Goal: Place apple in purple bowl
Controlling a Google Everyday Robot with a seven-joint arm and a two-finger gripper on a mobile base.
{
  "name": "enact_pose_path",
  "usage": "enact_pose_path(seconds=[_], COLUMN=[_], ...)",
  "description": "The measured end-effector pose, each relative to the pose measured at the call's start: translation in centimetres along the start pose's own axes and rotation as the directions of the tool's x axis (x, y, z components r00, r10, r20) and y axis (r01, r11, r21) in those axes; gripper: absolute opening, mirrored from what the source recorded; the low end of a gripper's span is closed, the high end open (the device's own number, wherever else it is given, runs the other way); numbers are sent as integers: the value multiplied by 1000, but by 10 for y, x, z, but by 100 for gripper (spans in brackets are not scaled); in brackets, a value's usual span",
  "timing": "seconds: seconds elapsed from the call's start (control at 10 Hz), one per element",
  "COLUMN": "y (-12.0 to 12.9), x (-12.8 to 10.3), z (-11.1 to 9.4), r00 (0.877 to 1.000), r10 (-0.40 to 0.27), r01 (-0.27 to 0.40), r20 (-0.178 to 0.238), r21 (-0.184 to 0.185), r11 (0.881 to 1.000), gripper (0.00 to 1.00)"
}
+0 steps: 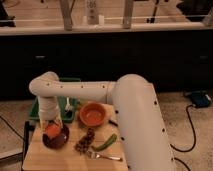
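Where my gripper point(51, 121) hangs low over the left end of the wooden table point(37, 159), the apple point(51, 130) sits right under it, within the rim of the purple bowl point(61, 141); whether I clasp the fruit or merely hover against it I cannot tell. Just right of that bowl lies a dark clustered heap point(86, 141), then a green vegetable point(105, 142) and a fork point(106, 157). Behind them stands the orange bowl point(93, 114), with a green tray point(34, 108) behind my wrist.
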Motion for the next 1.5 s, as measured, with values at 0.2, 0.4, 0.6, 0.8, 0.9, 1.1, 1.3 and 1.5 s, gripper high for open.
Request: enact_pose_path(seconds=[0.2,0.4,0.6,0.8,0.9,1.1,1.3,1.5], y=[0,0,-1,1,0,0,0,0], x=[0,0,-2,-5,-5,-6,-7,-7], z=[0,1,1,1,1,-1,-3,-4], r00=[1000,1000,1000,1000,1000,1000,1000,1000], r10=[4,4,1,1,-2,-5,-10,-10], r01=[-4,-4,-1,-1,2,5,10,11], r20=[2,2,5,4,-2,-12,-23,-24], r21=[1,0,0,-1,2,8,16,17], r11=[1000,1000,1000,1000,1000,1000,1000,1000], gripper=[80,80,80,80,80,80,80,80])
